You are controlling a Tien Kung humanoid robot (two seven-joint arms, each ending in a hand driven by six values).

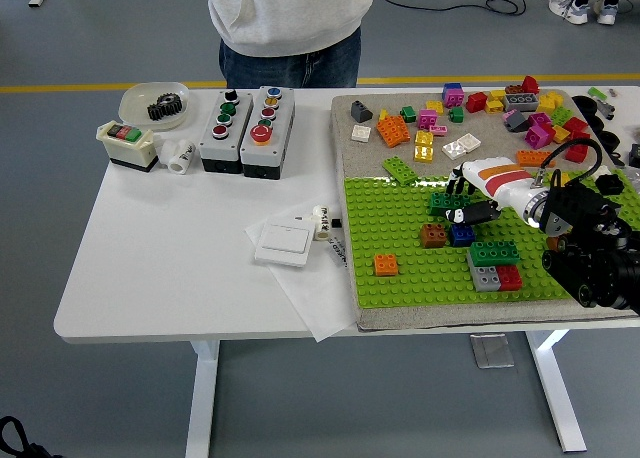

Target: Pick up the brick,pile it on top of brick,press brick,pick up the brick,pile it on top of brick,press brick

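The dark green brick [446,202] sits on the green baseplate [400,263], near its far edge, with the right hand [468,200] curled around it; the thumb and fingers close on the brick from the right side. A blue brick [461,234] lies just in front of the hand, and a brown brick [433,235] stands just left of the blue one. Nearer the table's front edge, a green brick [494,252] is stacked on a grey brick [487,277] with a red brick [510,276] beside it. An orange brick [386,264] stands alone on the left part of the baseplate. Loose bricks [470,118] are scattered on the grey mat [345,138] beyond the baseplate. On the white table [170,258] to the left stand two button boxes [244,130], a white switch [284,243] and a bowl [152,103] holding a gear. A person [290,18] stands at the far side
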